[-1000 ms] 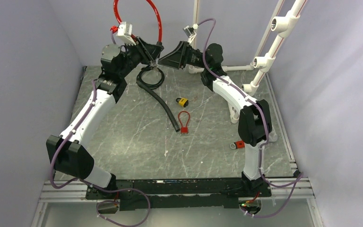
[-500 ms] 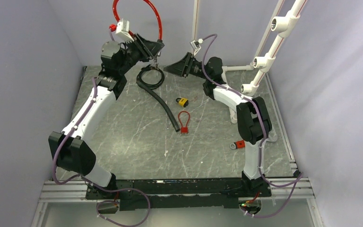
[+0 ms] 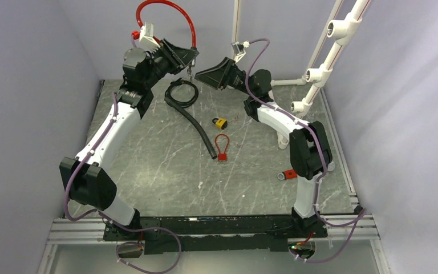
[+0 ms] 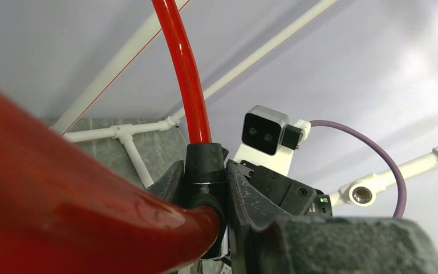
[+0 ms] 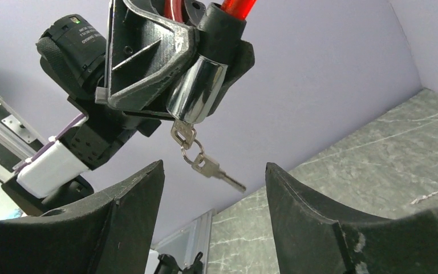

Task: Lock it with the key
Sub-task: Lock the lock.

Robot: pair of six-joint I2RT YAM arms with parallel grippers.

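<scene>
Closing on the key [image 5: 182, 136] now. Your left gripper [image 3: 187, 57] clamps the red cable lock [image 5: 197, 91] high at the far side, your right gripper [image 5: 214, 166] gapes just beneath it. Next: rise, pinch, turn.

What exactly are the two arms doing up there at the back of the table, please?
The left gripper is holding a red cable lock up in the air, clamped on its black end just above the chrome cylinder. A key appears to sit in that cylinder, and a second key dangles from its ring. The right gripper is open and faces them from close by, touching neither, so it has no hold on the key yet.
</scene>
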